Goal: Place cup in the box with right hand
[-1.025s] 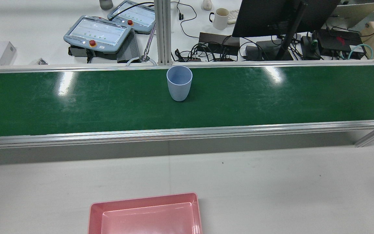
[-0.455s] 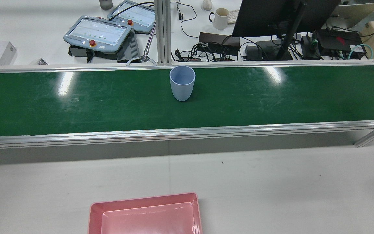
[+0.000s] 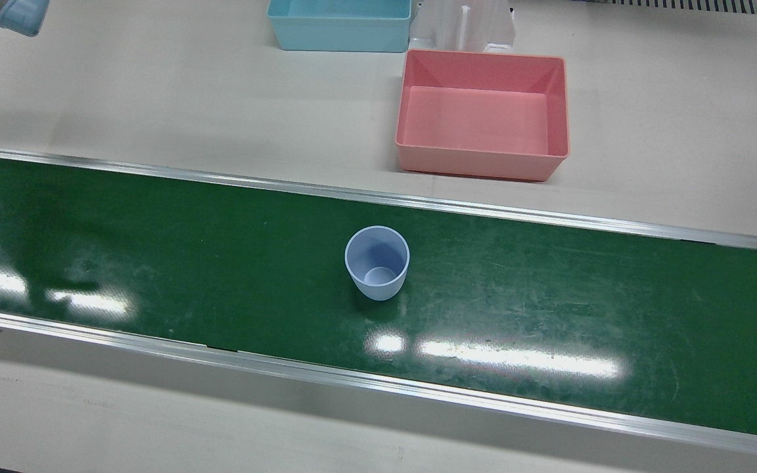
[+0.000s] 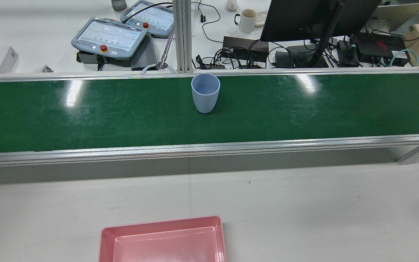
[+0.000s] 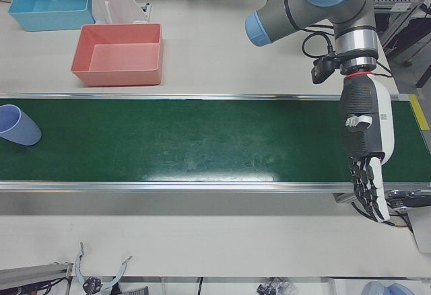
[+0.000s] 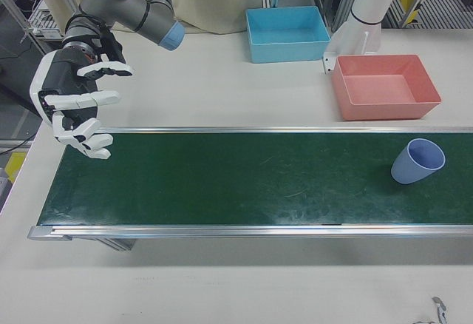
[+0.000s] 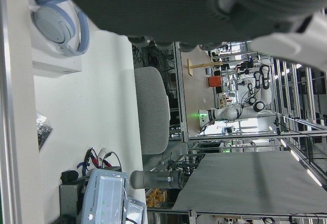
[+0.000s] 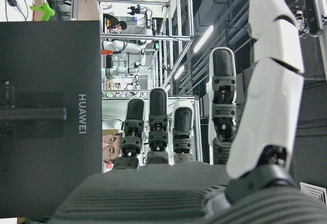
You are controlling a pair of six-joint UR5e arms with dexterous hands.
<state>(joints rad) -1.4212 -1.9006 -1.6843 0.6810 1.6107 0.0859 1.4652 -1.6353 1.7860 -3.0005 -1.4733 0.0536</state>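
A pale blue cup (image 3: 376, 263) stands upright and empty on the green conveyor belt (image 3: 155, 249), near the belt's middle; it also shows as the cup (image 4: 205, 92) in the rear view and the cup (image 6: 416, 161) in the right-front view. The pink box (image 3: 478, 164) sits empty on the white table beside the belt. My right hand (image 6: 74, 106) hovers over the far end of the belt, well away from the cup, open with its fingers spread and holding nothing. My left hand (image 5: 367, 153) hangs open over the opposite end of the belt, fingers pointing down.
A blue box (image 3: 339, 43) stands by the pink one, next to a white pedestal (image 3: 462, 26). Aluminium rails (image 3: 418, 200) edge the belt. Beyond the belt lie teach pendants (image 4: 109, 36), a monitor (image 4: 304, 18), cables and a mug (image 4: 247, 20).
The cup has shifted slightly to the right along the belt in the rear view. White fingertips have appeared at that view's right edge.
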